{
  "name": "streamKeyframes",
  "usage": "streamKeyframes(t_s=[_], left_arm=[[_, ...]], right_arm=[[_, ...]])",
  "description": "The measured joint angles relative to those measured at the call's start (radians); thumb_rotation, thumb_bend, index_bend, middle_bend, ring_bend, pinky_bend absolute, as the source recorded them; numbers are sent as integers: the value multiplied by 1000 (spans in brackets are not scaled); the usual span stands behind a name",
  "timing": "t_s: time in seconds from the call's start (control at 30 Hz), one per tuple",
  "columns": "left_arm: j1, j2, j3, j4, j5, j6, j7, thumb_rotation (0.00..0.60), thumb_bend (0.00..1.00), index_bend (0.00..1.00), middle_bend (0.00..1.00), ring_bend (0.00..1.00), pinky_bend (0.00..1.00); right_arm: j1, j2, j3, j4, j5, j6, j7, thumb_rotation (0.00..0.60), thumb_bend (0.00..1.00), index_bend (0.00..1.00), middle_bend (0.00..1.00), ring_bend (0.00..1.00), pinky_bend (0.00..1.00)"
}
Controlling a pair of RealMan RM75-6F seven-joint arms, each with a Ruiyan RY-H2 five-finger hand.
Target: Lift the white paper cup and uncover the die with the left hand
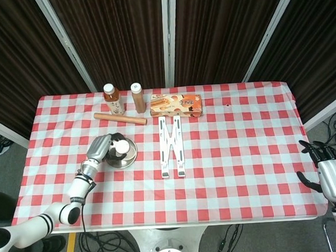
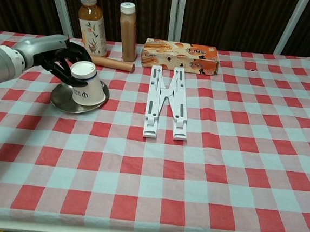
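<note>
My left hand (image 2: 57, 58) wraps its dark fingers around the upturned white paper cup (image 2: 86, 82), which sits tilted on the round steel plate (image 2: 64, 100) beneath my palm. I can't see any die. My right hand (image 1: 334, 176), partly cropped, hangs spread and empty.
</note>
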Motion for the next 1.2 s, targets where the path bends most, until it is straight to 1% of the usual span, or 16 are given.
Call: streamKeyframes(t_s=[0.17, 0.33, 0.43, 0.83, 1.07, 1.2], left_arm=[[1, -4, 1, 18, -18, -3, 25, 600, 294, 471, 486, 335, 390], [36, 19, 7, 26, -41, 4, 16, 600, 294, 471, 486, 335, 390], [41, 25, 5, 26, -44, 5, 5, 600, 293, 471, 486, 335, 389], [-10, -16, -8, 44, -16, -5, 25, 600, 295, 471, 486, 335, 389], [31, 18, 6, 32, -31, 6, 19, 600, 291, 468, 486, 335, 377], [33, 21, 3, 32, -46, -7, 16, 600, 291, 467, 486, 335, 377]], right_arm=[[6, -1, 1, 1, -3, -5, 1, 600, 156, 155, 352, 171, 255], [10, -5, 0, 5, -5, -11, 3, 600, 157, 155, 352, 171, 255], [8, -5, 0, 6, -2, -9, 5, 600, 156, 155, 352, 171, 255], [0, 1, 0, -4, 5, 0, -6, 600, 157, 155, 353, 171, 255], [11, -2, 1, -3, 0, -14, -6, 600, 156, 155, 355, 171, 255], [10, -3, 1, 0, -2, -9, -1, 600, 156, 155, 355, 171, 255]])
